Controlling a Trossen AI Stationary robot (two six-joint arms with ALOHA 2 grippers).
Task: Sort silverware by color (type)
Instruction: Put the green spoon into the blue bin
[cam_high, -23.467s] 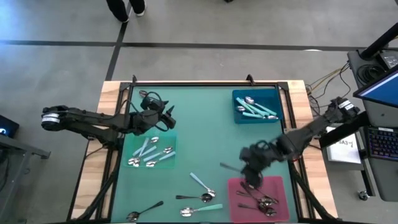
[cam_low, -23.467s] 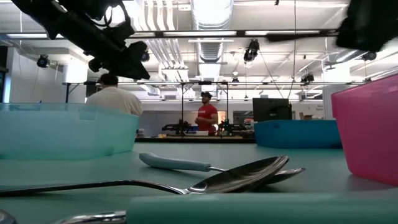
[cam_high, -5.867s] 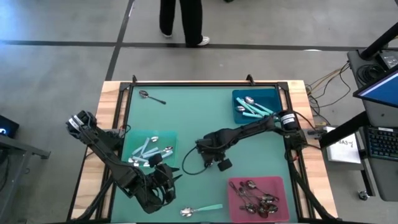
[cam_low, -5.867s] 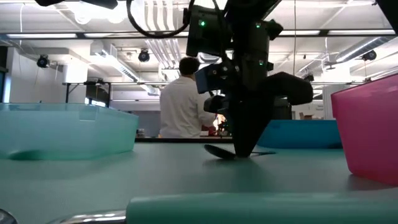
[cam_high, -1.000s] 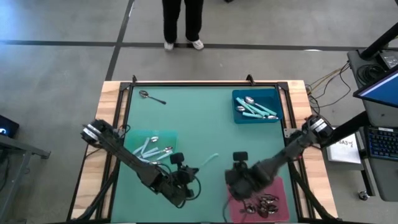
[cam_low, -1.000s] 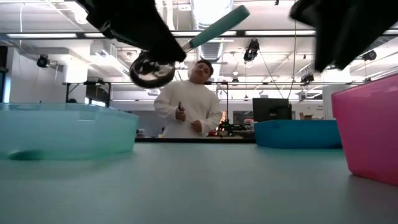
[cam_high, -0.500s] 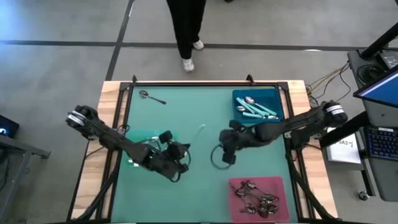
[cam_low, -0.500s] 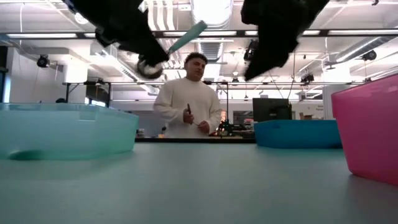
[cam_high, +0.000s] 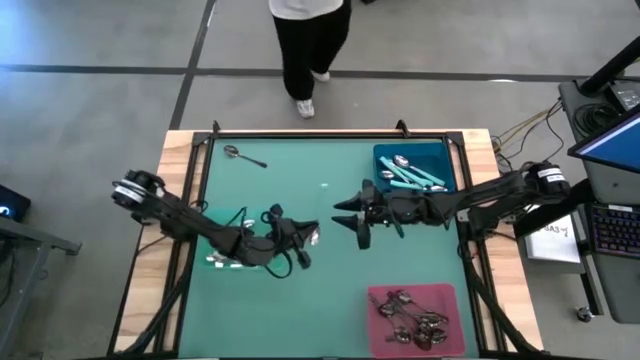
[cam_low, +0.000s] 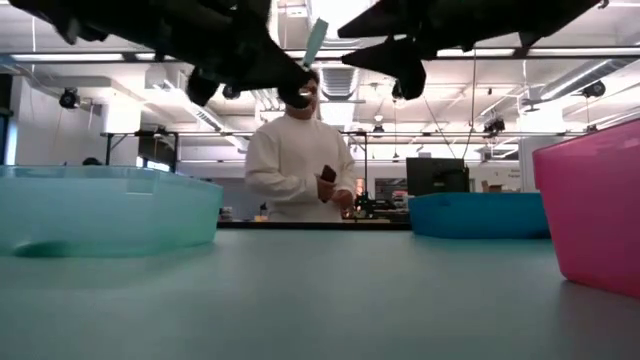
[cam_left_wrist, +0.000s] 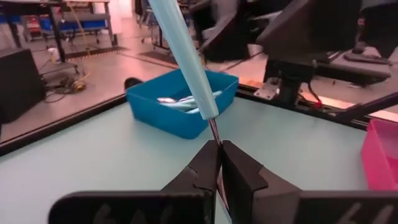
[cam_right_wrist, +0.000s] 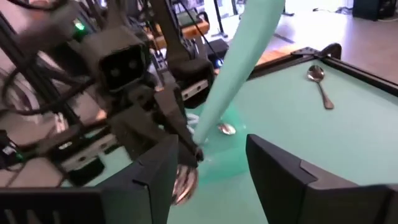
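My left gripper (cam_high: 305, 236) hovers above the middle of the table, shut on a spoon whose pale teal handle (cam_left_wrist: 186, 62) stands up over the fingers. Its shiny bowl (cam_right_wrist: 185, 182) hangs below them. My right gripper (cam_high: 350, 214) faces it from the right, open. In the right wrist view the handle (cam_right_wrist: 233, 74) shows between the two spread fingers (cam_right_wrist: 163, 163); I see no touch. A lone all-metal spoon (cam_high: 243, 155) lies flat at the far left corner. My left gripper (cam_left_wrist: 219, 155) pinches the spoon's thin metal neck (cam_left_wrist: 213, 132), just below the teal handle, between its two shut fingertips. The spoon is lifted clear of the table and stands steeply, handle up and leaning away from the fingers, bowl below.
A blue tray (cam_high: 436, 152) with teal-handled spoons stands at the far right. A pink tray (cam_high: 380, 298) with dark metal spoons is at the near right, and a clear tray (cam_high: 262, 218) with pale spoons lies under my left arm. A person (cam_low: 295, 165) stands beyond the far edge.
My left gripper has carried the spoon up and toward the table's far edge, and the handle has turned from slanting to nearly upright. My right gripper has left the pink tray, gone toward the far edge and then left toward the spoon.
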